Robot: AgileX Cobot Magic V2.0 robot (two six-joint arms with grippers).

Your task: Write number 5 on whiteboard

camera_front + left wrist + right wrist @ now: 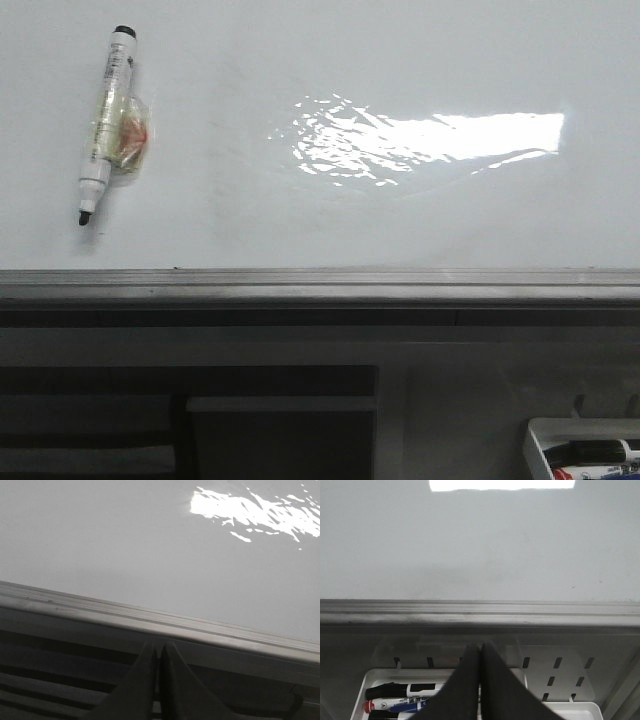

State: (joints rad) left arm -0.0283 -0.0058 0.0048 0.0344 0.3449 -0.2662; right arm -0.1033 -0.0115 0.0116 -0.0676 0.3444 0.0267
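Observation:
The whiteboard (320,150) fills the upper front view, glossy white with a bright glare patch and a grey rail (320,285) along its lower edge. No number 5 shows on it. A black-capped white marker (103,120) is stuck to the board at the upper left with a bit of tape. My left gripper (159,647) is shut and empty, below the rail (160,625). My right gripper (480,647) is shut and empty, below the rail (480,611) and above the marker tray. Neither gripper shows in the front view.
A small white tray (540,440) holding markers sits at the lower right; in the right wrist view it (367,680) holds black, red and blue markers (400,697). Dark shelving (180,420) lies below the rail at the left.

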